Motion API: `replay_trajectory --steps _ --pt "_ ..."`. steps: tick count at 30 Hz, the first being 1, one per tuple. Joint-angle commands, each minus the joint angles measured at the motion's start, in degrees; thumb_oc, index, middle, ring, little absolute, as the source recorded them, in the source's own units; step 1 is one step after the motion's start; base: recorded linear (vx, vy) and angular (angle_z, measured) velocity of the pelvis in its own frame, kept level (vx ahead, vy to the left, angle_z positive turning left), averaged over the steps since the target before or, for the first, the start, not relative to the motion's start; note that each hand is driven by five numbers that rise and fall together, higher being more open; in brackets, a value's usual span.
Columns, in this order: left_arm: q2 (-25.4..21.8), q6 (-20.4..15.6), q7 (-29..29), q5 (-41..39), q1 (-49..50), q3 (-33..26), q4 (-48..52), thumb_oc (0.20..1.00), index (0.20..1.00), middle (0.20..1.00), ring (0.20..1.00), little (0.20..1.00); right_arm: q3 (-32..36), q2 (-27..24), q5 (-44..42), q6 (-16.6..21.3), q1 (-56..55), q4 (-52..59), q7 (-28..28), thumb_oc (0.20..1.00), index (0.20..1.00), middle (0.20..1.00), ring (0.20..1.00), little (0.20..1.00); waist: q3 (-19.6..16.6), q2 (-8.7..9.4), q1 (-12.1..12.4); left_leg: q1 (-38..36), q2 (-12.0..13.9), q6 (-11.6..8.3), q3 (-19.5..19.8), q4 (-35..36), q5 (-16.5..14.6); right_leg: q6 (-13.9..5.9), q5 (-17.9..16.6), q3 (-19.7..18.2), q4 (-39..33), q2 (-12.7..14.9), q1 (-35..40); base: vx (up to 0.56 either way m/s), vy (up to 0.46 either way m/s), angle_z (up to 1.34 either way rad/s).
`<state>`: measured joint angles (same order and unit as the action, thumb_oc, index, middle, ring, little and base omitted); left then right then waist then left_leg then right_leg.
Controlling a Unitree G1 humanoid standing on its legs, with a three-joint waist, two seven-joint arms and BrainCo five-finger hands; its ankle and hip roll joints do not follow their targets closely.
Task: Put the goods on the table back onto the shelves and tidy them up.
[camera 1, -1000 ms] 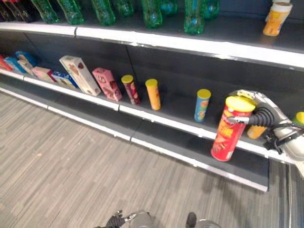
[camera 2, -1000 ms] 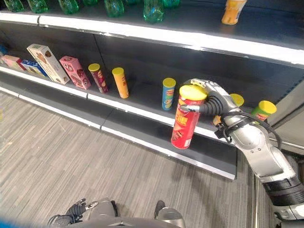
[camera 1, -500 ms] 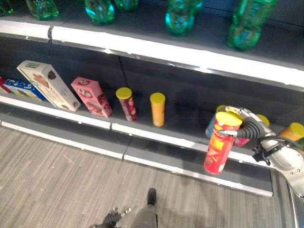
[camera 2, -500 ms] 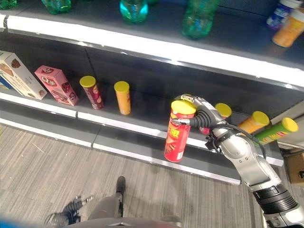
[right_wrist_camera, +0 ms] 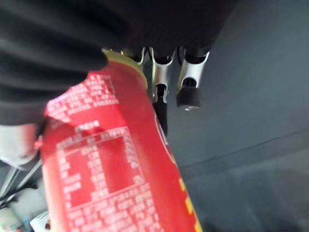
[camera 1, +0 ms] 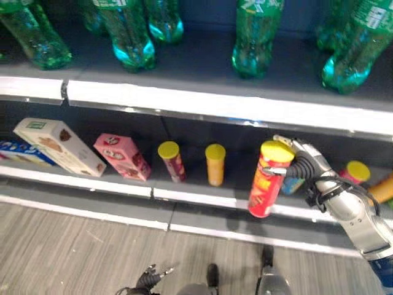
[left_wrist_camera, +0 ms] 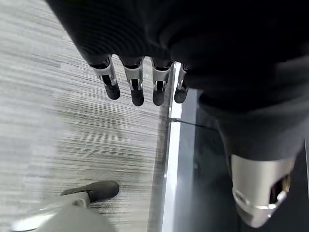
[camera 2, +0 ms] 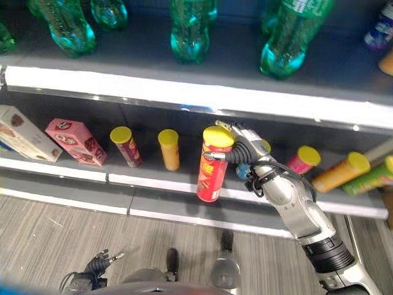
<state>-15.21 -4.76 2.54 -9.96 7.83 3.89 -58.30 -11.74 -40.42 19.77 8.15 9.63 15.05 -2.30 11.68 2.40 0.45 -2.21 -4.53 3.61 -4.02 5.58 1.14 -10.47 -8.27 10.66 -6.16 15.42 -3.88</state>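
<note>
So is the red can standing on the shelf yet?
No, the right hand holds the red can tilted in the air before the shelf.

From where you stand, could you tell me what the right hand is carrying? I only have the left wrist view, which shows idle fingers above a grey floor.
Observer: The right hand is shut on a red can with a yellow lid, gripped near the top.
Operator: Thank you. Is the can on the shelf yet?
Observer: No. It hangs tilted in front of the lower shelf, its base over the shelf's front edge.
Operator: Understood. What stands nearby?
Observer: An orange can and a dark red can stand on that shelf toward the robot's left of it.
</note>
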Motion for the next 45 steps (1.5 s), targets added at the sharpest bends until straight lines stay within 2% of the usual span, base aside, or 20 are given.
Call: replay_trajectory --steps 1,4,11,21,29,36,45 --pt "-0.7 -0.4 1.8 0.7 -2.6 1.2 -2.4 1.0 1.0 1.0 1.0 1.0 2.4 -0.9 4.4 1.2 6.0 1.7 -6.1 0.2 0.2 0.2 0.2 0.2 -0.1 -1.59 0.4 0.2 8.6 -7.7 -1.7 -0.6 -2.9 -1.49 3.7 1.7 2.2 -1.3 4.1 0.09 -0.115 0.21" --pt "0.5 -0.7 3.8 0.1 -2.1 2.7 -2.1 1.0 1.0 1.0 1.0 1.0 -1.0 1.2 10.8 0.3 7.7 -1.0 -11.5 0.2 0.2 0.2 0.2 0.2 0.6 -2.47 1.2 1.5 9.4 -8.47 -1.3 -0.6 -2.3 -1.4 4.3 2.3 1.3 -1.7 4.3 0.05 -0.075 0.06" --pt "0.4 -1.5 5.9 -1.4 -2.5 3.9 -1.6 1.0 1.0 1.0 1.0 1.0 -5.2 2.5 14.5 -0.9 13.2 -5.5 -16.1 0.2 0.2 0.2 0.2 0.2 3.3 -4.07 2.5 4.8 9.4 -9.03 -0.7 -0.6 -1.1 -1.56 3.9 2.6 1.2 -1.3 2.0 -0.02 -0.017 0.05" --pt "0.6 -2.4 6.7 -3.1 -3.2 6.3 0.2 1.0 1.0 1.0 1.0 1.0 -9.1 3.3 16.7 -1.7 20.6 -8.6 -19.1 0.2 0.2 0.2 0.2 0.2 5.3 -6.11 3.6 8.6 9.2 -9.4 -0.1 -0.6 0.1 -1.79 3.1 2.7 1.2 -0.8 -1.3 -0.02 0.007 0.03" --pt "0.5 -2.6 6.8 -3.5 -3.9 7.1 0.9 1.0 1.0 1.0 1.0 1.0 -9.6 3.0 17.3 -2.0 22.5 -10.3 -19.9 0.2 0.2 0.2 0.2 0.2 6.2 -6.52 4.1 10.1 9.2 -9.58 0.3 -0.6 0.6 -1.85 2.8 2.9 1.2 -0.6 -2.5 0.0 0.0 0.01" --pt "0.5 -3.0 6.8 -4.0 -3.9 7.2 1.4 1.0 1.0 1.0 1.0 1.0 -12.7 3.2 18.6 -2.1 23.7 -14.7 -19.6 0.2 0.2 0.2 0.2 0.2 6.8 -6.89 4.5 11.0 9.1 -9.77 0.5 -0.6 0.9 -1.96 2.6 3.1 1.2 -0.3 -3.2 0.0 0.001 0.01" --pt "-0.1 -4.1 6.6 -4.3 -3.5 9.0 3.6 1.0 1.0 1.0 1.0 1.0 -15.1 2.3 19.5 -3.2 28.1 -22.2 -21.2 0.2 0.2 0.2 0.2 0.2 7.7 -8.6 5.7 13.1 8.7 -10.06 1.2 -0.6 1.8 -2.17 2.0 3.9 1.2 0.2 -4.6 -0.01 0.003 0.04"
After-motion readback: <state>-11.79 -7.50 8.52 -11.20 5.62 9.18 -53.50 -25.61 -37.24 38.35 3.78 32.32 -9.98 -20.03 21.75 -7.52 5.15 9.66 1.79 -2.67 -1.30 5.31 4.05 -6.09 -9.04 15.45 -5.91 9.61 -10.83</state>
